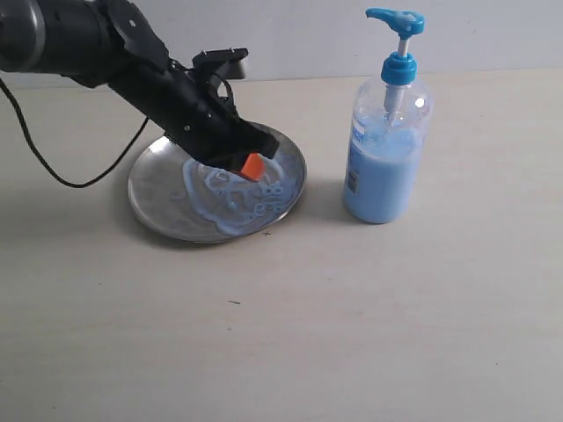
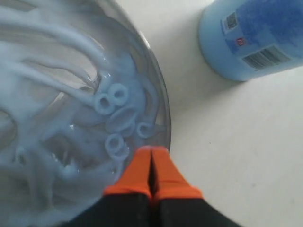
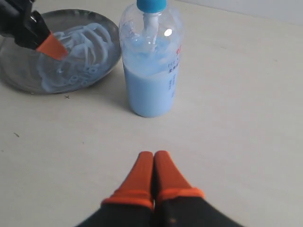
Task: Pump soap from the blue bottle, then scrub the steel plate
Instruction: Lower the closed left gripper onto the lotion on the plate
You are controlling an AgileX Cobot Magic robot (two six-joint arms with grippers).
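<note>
The steel plate (image 1: pixel 158 193) lies left of centre, smeared with whitish-blue swirls of soap (image 1: pixel 230 198). My left gripper (image 1: pixel 252 166) is shut, its orange tips a little above the soap near the plate's right side. In the left wrist view the shut left gripper (image 2: pixel 151 150) moves above the plate, near its rim (image 2: pixel 164 118) and the soap rings (image 2: pixel 111 99). The blue bottle (image 1: pixel 384 158) stands upright to the right of the plate, pump head up. My right gripper (image 3: pixel 153 154) is shut with nothing in it, hovering over bare table short of the bottle (image 3: pixel 151 71); it does not show in the exterior view.
A black cable (image 1: pixel 53 167) trails from the left arm over the table at the far left. The pale wooden table (image 1: pixel 352 325) stretches in front of the plate and bottle. A white wall (image 1: pixel 308 35) runs behind.
</note>
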